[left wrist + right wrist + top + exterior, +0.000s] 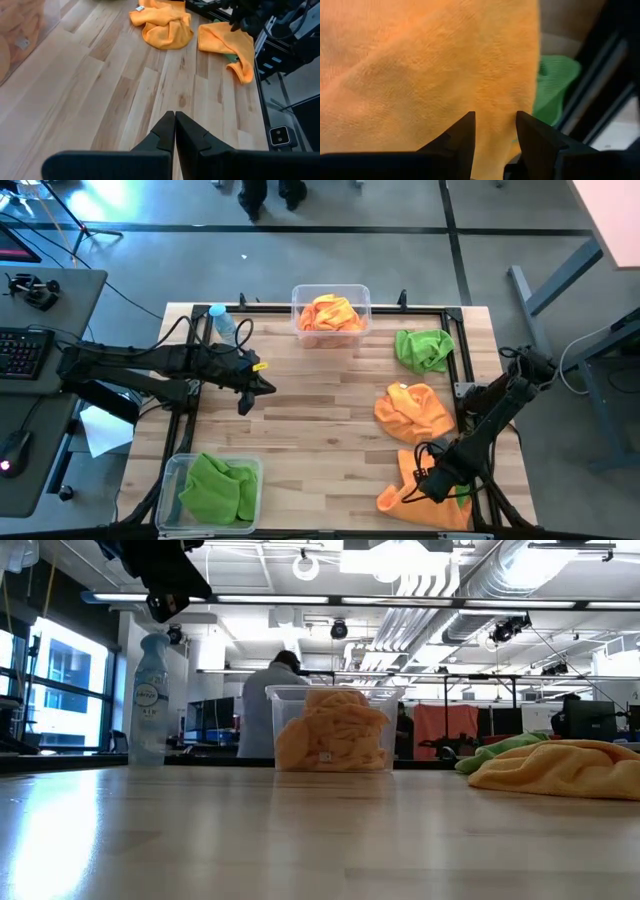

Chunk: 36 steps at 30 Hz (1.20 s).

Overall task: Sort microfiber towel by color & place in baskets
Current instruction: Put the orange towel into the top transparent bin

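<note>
A clear basket [331, 292] at the table's far edge holds orange towels [330, 735]. A second basket [178, 470] at the near left corner holds green towels [218, 488]. On the right half of the table lie a green towel [423, 348], an orange towel [413, 410] and, near the front right corner, another orange towel [440, 505] on top of a green one [555, 85]. My right gripper [495, 120] stands open and points down at this last orange towel [420, 65]. My left gripper [175, 117] hangs shut over the table's left middle [268, 387], holding nothing. My right gripper's open fingers [462, 132] come from above at the near orange towel close to its edge beside the green one [520, 95]. I cannot tell whether the tips touch the cloth. The towel lies slack on the table.
A clear bottle with a blue cap [222, 320] stands at the far left, beside the far basket. A black frame rail [462, 345] runs along the table's right edge. Bare wood [320, 430] lies between the arms. A person shows in the room behind the far basket.
</note>
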Motion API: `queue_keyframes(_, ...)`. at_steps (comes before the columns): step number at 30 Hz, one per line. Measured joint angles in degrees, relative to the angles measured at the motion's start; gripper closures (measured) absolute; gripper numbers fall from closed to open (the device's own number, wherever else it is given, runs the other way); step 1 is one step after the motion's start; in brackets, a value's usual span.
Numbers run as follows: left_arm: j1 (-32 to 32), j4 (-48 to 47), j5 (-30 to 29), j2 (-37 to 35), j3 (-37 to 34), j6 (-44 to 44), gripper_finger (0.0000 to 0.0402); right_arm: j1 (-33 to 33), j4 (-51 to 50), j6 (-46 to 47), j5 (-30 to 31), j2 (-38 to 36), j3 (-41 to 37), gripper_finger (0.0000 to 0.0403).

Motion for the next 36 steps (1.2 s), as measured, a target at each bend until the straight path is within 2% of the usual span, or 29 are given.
queue_keyframes(4, 0.0, 0.0, 0.0, 0.0, 0.0, 0.0, 0.0401, -0.02, 5.68, -0.55, -0.26, 0.0, -2.27, 0.0305)
queue_keyframes(9, 0.02, 0.0, 0.0, 0.0, 0.0, 0.02, 0.0401, -0.02, 9.07, -0.81, 1.34, 0.02, -2.4, 0.0392)
queue_keyframes(13, 0.02, -0.01, 0.01, 0.0, 0.0, 0.42, 0.0401, -0.02, 9.17, -0.17, 3.11, 0.02, -1.31, 0.0381)
queue_keyframes(15, 0.02, 0.0, 0.02, 0.0, 0.0, 0.42, 0.0401, -0.02, 7.46, -0.71, 5.49, 0.02, 0.91, 0.0389)
queue_keyframes(23, 0.02, -0.02, 0.3, 0.0, 0.0, 0.5, 0.0401, -0.02, -11.3, -2.94, 17.2, 0.02, 15.94, 0.04)
queue_keyframes(28, 0.02, -0.02, 1.43, 0.0, 0.0, 1.52, 0.0401, -0.02, -23.04, -3.65, 26.85, 0.02, 26.2, 0.04)
queue_keyframes(36, 0.02, -0.02, 1.84, 0.0, 0.0, 1.67, 0.0401, -0.02, -35.36, -8.18, 49.46, 0.02, 37.3, 0.0402)
